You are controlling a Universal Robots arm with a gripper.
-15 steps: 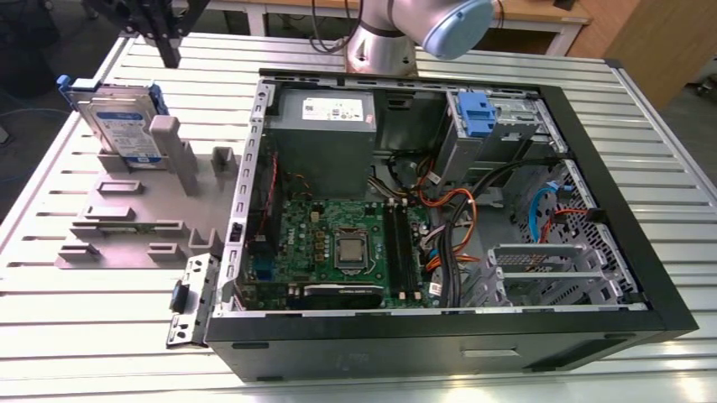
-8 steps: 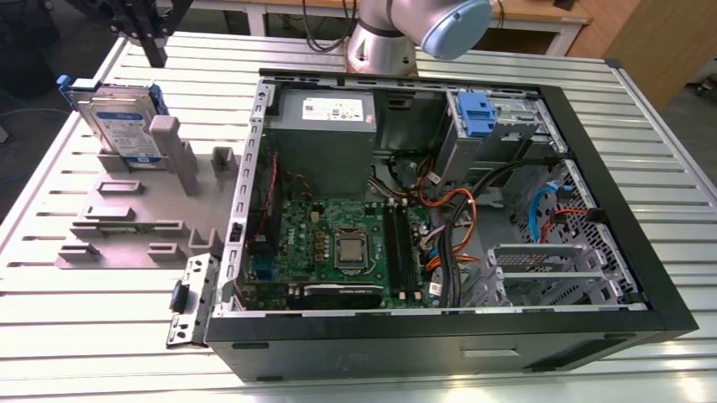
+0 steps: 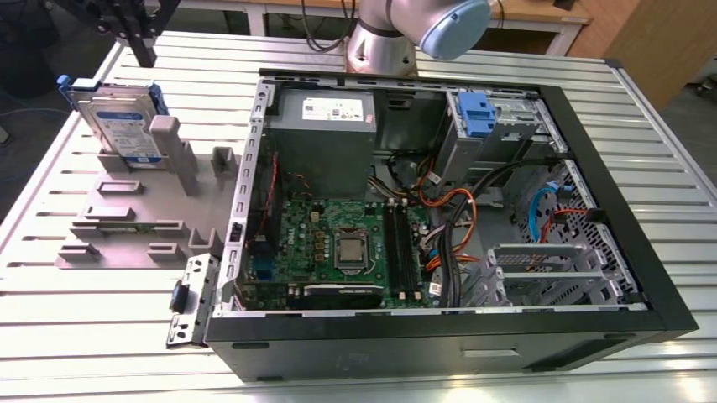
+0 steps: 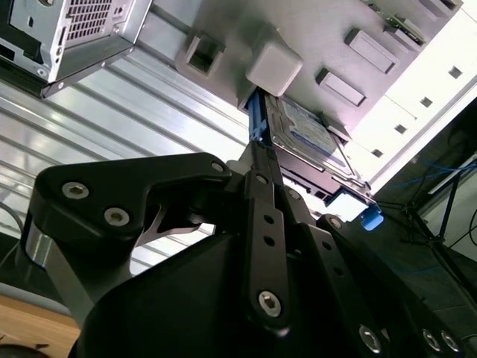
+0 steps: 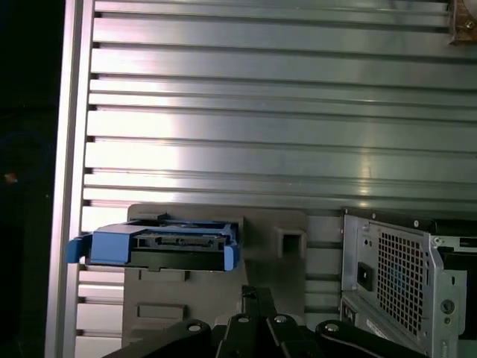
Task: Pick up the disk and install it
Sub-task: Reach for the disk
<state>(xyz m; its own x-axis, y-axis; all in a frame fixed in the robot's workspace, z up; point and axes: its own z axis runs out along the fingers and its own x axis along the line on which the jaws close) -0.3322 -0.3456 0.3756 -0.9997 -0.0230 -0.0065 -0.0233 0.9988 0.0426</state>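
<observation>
Disk (image 3: 121,117) stands on edge in a slot of the grey holder (image 3: 168,180) on the table (image 3: 67,336), at 10 o'clock from the open computer case (image 3: 583,151) in the exterior view. Its labelled face is turned toward the exterior camera. The end effector (image 3: 143,60) hangs just above the disk at 12 o'clock, clenched on nothing, and both wrist views look past it onto the disk's blue-framed edge.

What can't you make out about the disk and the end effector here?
Disk base: exterior view, hidden by the grey holder.
Disk label: first wrist view, seen edge-on.
End effector: first wrist view, cut off by the picture's edge.
</observation>
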